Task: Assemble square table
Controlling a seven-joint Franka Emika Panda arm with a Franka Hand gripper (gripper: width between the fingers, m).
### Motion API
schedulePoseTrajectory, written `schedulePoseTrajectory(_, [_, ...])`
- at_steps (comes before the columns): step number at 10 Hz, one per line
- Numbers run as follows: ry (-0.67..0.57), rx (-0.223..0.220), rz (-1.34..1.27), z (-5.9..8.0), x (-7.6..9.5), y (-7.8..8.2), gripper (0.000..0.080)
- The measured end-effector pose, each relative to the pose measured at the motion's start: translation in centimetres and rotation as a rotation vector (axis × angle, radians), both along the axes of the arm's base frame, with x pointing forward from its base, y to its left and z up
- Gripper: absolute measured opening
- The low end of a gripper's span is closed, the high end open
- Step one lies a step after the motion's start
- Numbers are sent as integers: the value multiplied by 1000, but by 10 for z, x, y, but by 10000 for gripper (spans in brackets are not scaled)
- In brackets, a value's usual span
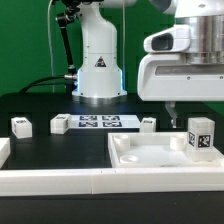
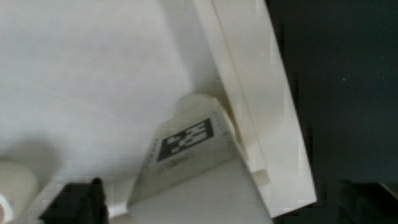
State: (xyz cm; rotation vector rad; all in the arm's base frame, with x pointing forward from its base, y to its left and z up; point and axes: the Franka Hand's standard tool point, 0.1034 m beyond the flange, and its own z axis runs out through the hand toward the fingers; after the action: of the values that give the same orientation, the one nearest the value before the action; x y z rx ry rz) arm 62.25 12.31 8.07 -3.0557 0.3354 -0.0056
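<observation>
The square table's white slab (image 1: 150,158) lies at the front right in the exterior view, raised rim up. One short white tagged leg (image 1: 201,136) stands upright in its right corner. My gripper (image 1: 188,115) hangs just above that leg, with one finger (image 1: 170,111) showing to the leg's left. In the wrist view the leg (image 2: 189,140) sits in the slab's corner beside the rim (image 2: 249,90). My gripper (image 2: 222,205) is open and straddles the leg, and its dark fingertip (image 2: 75,200) stands clear of it. Three loose legs (image 1: 21,125) (image 1: 60,124) (image 1: 147,123) rest on the black table.
The marker board (image 1: 98,122) lies flat before the robot base (image 1: 97,75). A long white barrier rail (image 1: 60,181) runs along the front, joining the slab's near side. A rounded white lump (image 2: 11,188) shows on the slab near one finger.
</observation>
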Motion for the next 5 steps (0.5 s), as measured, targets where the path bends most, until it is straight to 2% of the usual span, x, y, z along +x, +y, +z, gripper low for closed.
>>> schedulePoseTrajectory(5, [-21, -5, 369, -2, 0, -5, 649])
